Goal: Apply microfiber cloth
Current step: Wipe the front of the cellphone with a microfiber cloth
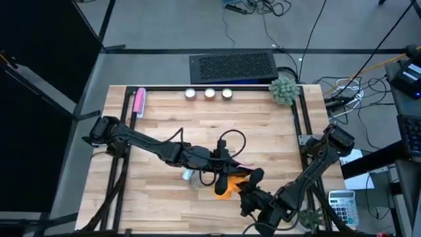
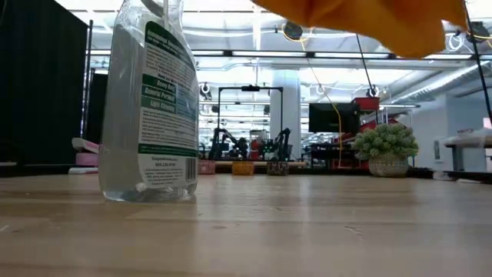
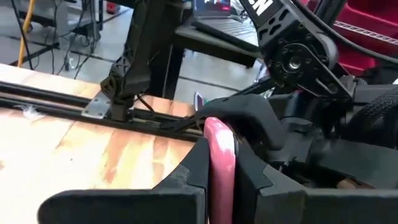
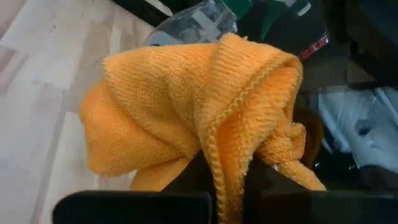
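The bright orange microfiber cloth (image 4: 186, 106) is bunched in my right gripper (image 4: 227, 183), which is shut on it near the table's front middle (image 1: 245, 187). In the low view the cloth (image 2: 369, 23) hangs high above the tabletop. My left gripper (image 3: 219, 155) reaches in from the left (image 1: 223, 170) and is shut on a thin flat thing with a pink edge (image 3: 219, 140), seen edge-on. It sits right beside the cloth (image 1: 227, 185). A clear spray bottle (image 2: 150, 100) stands upright on its base just left of both grippers (image 1: 191, 176). My left gripper pinches the thin pink-edged thing (image 3: 219, 168) between its two fingers, one on each flat face. The thing stands on edge and sticks out past the fingertips. My right gripper holds the cloth by a bunched fold (image 4: 217, 162) with the hemmed edge running down between the fingers, several layers together. The cloth is clear of the table.
A pink stick (image 1: 139, 102) lies at the far left. Three small round things (image 1: 210, 93) and a potted plant (image 1: 284, 91) stand along the far edge. The metal frame rails (image 1: 297, 118) border the wooden top. Bare wood lies across the middle and left (image 1: 164, 125).
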